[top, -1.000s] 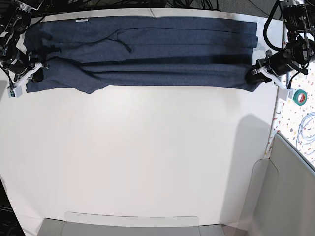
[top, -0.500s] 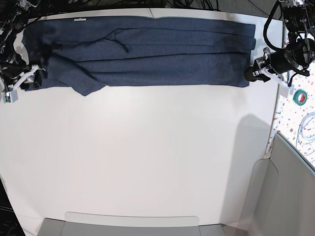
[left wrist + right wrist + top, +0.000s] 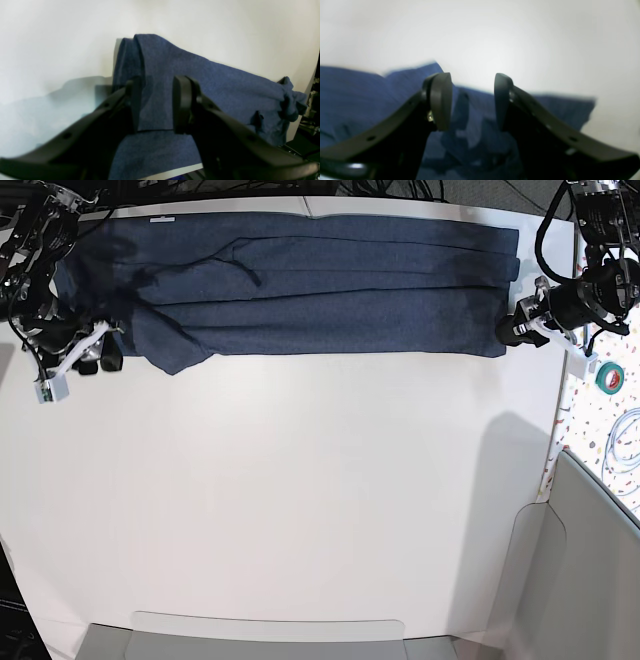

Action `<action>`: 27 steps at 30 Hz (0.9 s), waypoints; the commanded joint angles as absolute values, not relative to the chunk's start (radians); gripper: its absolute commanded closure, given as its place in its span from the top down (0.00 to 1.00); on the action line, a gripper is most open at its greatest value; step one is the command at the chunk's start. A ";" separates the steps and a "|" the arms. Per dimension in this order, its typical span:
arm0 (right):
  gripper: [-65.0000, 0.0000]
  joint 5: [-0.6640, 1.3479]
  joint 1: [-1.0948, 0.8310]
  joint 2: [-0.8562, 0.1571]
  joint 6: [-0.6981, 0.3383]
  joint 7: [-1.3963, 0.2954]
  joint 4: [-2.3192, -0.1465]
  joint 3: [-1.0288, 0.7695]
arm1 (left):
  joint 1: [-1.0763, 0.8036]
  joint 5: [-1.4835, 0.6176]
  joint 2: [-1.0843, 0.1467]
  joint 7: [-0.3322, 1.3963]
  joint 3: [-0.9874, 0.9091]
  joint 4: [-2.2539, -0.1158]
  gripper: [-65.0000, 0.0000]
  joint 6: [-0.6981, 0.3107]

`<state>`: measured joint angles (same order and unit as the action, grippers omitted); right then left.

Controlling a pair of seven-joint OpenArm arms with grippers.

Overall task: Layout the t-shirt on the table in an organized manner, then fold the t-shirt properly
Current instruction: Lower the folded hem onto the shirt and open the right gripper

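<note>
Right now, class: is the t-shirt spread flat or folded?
Folded: the t-shirt lies as a long narrow band of overlapping lengthwise layers along the table's far edge.

Black curved end effector fingers (image 3: 181, 105), black cabled arms (image 3: 590, 285)

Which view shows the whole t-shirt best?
The base view: there the t-shirt lies as a long band across the far edge of the table, both ends visible. The left wrist view shows only one folded end behind open jaws; the right wrist view shows a blurred, rumpled patch.
</note>
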<state>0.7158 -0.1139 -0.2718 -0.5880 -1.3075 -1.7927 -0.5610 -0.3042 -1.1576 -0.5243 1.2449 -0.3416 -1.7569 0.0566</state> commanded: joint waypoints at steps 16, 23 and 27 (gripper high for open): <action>0.42 0.736 -0.130 -0.295 -0.590 -1.291 -1.701 -0.453 | -0.298 -1.170 -0.542 1.234 -0.348 -1.771 0.33 0.053; 0.39 0.733 -0.128 -0.295 -0.590 -1.294 -1.696 -0.453 | -0.298 -1.170 -0.542 1.234 -0.349 -1.771 0.33 0.053; 0.07 0.730 -0.128 -0.302 -0.590 -1.294 -1.696 -0.432 | -0.298 -1.170 -0.542 1.234 -0.348 -1.771 0.33 0.053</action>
<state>0.7158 -0.1383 -0.2821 -0.5873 -1.3056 -1.6833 -0.4267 -0.3046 -1.1553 -0.5240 1.2453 -0.3412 -1.7565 0.0563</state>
